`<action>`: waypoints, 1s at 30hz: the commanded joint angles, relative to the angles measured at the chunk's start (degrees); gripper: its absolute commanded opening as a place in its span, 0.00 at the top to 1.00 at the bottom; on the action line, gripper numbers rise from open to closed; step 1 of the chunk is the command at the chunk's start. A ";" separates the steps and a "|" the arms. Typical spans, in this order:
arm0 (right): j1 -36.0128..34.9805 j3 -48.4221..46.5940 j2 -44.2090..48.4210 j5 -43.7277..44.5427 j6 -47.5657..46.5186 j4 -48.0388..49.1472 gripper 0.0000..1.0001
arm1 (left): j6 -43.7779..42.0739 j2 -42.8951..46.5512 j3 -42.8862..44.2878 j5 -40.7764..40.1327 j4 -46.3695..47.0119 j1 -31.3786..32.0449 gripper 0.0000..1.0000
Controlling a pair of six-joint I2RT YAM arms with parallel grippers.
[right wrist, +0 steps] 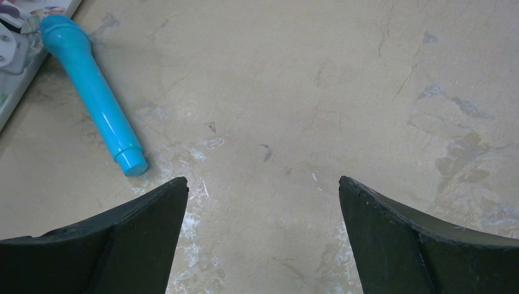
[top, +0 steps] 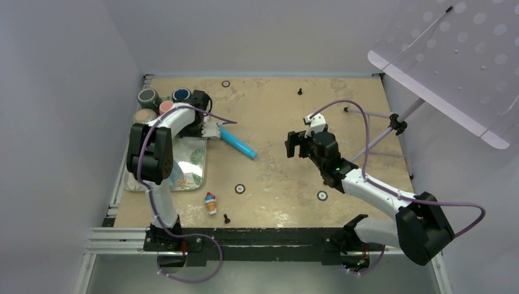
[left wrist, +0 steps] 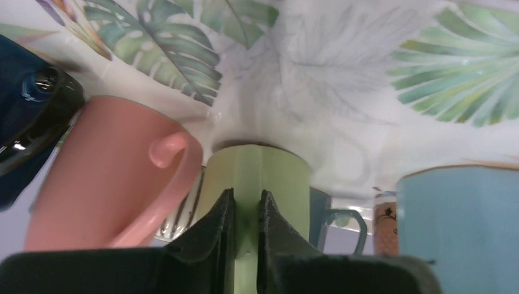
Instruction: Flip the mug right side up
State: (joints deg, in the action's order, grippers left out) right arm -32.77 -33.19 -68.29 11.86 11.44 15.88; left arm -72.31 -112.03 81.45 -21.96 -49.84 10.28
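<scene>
Pale green mug (left wrist: 272, 177), set against the leafy tray (left wrist: 343, 67) near the bench's (top: 287, 104) far left corner, handle pinched between the left fingers (left wrist: 211, 242).

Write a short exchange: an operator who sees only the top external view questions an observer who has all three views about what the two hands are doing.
Operator: The left arm covers its own hand by the mugs. Is it on anything?
Observer: Yes. The left wrist view shows the left hand pinched shut on what looks like the handle of a green mug.
Operator: And the right hand? I can't make out its fingers from up here.
Observer: The right wrist view shows the right hand wide open with nothing between its fingers, above the table.
</scene>
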 commanded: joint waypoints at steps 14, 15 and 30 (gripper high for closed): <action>-0.05 -1.49 2.27 -4.47 -0.97 3.76 0.04 | 15.43 17.49 7.77 19.09 -6.59 0.44 1.00; -0.02 -1.37 2.55 -5.86 -1.06 4.34 0.04 | 17.02 17.94 8.32 20.00 -6.62 0.40 1.00; -6.01 -19.73 -23.19 -49.69 33.43 41.73 0.02 | 53.13 22.87 25.59 44.42 -12.59 0.09 1.00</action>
State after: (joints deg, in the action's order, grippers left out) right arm -38.48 -43.35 -79.92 -20.08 26.92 37.69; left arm -29.41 -94.80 103.28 12.47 -62.15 10.59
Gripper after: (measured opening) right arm 0.983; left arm 0.173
